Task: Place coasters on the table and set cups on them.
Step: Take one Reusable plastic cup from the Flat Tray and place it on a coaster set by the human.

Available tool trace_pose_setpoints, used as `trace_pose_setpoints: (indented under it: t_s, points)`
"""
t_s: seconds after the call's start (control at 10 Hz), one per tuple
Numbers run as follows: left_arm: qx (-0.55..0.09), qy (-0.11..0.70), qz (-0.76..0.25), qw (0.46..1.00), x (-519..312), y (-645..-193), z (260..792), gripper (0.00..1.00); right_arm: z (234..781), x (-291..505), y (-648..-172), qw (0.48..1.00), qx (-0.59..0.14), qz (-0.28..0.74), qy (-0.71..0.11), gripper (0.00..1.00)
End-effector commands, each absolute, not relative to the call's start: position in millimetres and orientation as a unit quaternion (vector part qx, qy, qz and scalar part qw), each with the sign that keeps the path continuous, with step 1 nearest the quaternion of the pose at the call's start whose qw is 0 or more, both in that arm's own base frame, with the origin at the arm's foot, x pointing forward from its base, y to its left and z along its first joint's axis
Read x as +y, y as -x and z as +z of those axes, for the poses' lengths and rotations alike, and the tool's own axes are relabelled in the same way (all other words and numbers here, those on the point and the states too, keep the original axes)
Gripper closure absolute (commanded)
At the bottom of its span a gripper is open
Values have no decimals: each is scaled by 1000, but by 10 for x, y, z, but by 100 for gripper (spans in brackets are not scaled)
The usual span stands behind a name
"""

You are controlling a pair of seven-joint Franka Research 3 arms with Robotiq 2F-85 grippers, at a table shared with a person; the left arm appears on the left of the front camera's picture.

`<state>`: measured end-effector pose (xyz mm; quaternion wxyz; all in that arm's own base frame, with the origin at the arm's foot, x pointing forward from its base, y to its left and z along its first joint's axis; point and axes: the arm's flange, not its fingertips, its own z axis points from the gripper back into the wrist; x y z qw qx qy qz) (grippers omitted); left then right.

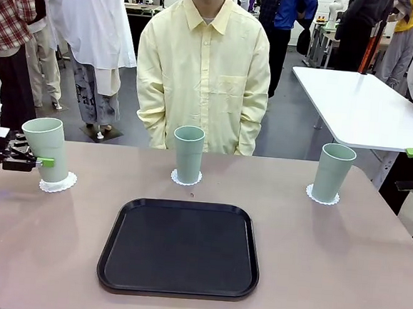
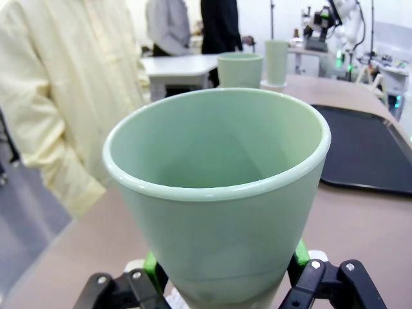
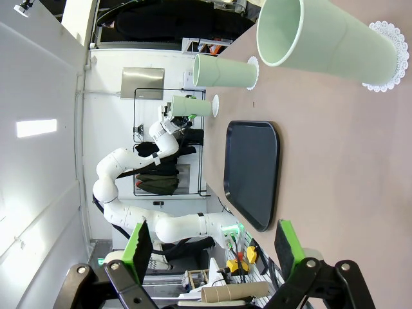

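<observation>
Front view: my left gripper (image 1: 40,161) straddles the upright cup (image 1: 47,148) on its coaster (image 1: 58,182) near the table's (image 1: 341,265) left edge; whether it's clamped, I can't tell. Right gripper (image 3: 212,248) gapes empty.
</observation>
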<state>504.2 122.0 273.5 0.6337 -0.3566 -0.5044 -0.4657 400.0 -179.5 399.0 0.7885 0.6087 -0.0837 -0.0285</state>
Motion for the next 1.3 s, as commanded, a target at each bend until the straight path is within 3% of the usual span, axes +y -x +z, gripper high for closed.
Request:
trace_pose_setpoints:
  t_s: [0.0, 1.2]
  points:
    - [-507, 360, -484, 615, 1298, -5084, 2701, 15, 4019, -1787, -3992, 789, -81, -34, -608, 0]
    - [-497, 369, -499, 607, 1325, -5120, 2506, 15, 4019, -1787, -3992, 789, -81, -34, -608, 0]
